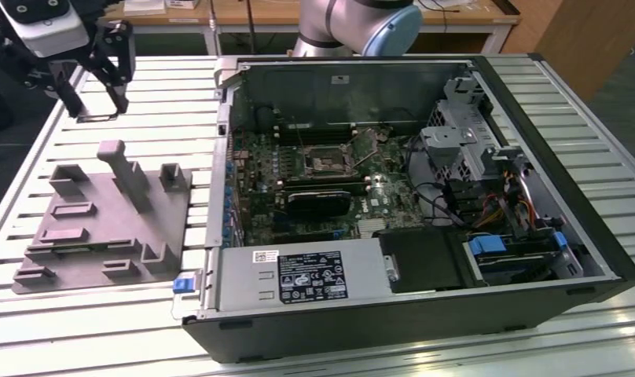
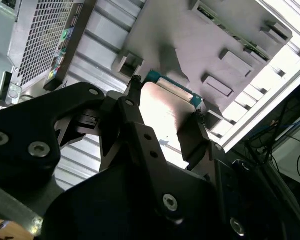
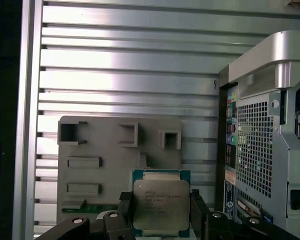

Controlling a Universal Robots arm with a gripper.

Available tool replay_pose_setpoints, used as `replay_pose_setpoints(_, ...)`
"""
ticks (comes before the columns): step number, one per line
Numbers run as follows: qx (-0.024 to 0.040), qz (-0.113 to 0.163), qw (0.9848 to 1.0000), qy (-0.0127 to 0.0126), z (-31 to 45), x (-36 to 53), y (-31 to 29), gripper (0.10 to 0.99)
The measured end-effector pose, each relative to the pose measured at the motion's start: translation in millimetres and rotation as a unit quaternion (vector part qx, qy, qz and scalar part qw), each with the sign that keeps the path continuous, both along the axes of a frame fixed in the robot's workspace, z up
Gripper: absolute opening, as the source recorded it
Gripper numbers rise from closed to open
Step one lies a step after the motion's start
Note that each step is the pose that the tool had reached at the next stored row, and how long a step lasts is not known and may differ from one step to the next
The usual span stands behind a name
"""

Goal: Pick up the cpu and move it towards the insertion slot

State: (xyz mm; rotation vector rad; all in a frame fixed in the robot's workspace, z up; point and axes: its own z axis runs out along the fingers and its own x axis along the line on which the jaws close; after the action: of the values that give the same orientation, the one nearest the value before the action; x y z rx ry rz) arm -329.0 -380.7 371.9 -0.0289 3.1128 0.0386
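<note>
The tool (image 3: 161, 214) pinches the cpu (image 3: 161, 200) by its edges over the grey tray (image 3: 105, 145). Carry it level toward the insertion slot (image 1: 327, 162), in the exterior view's middle.

Bright, even room light in the exterior view, soft shadows beside the grey tray (image 1: 92, 253) blocks, hard white glare on the table slats (image 3: 120, 62) in both wrist views, chip (image 2: 162, 112) top washed pale by reflection, gripper (image 2: 167, 97) body nearly black
</note>
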Motion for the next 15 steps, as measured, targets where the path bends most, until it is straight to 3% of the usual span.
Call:
replay_pose_setpoints(6,0.0000,0.000,1.0000,-0.0019,0.0,11.4,6.4,0.541)
replay_pose_setpoints(15,0.0002,0.000,1.0000,-0.0037,-0.1,35.7,10.9,0.541)
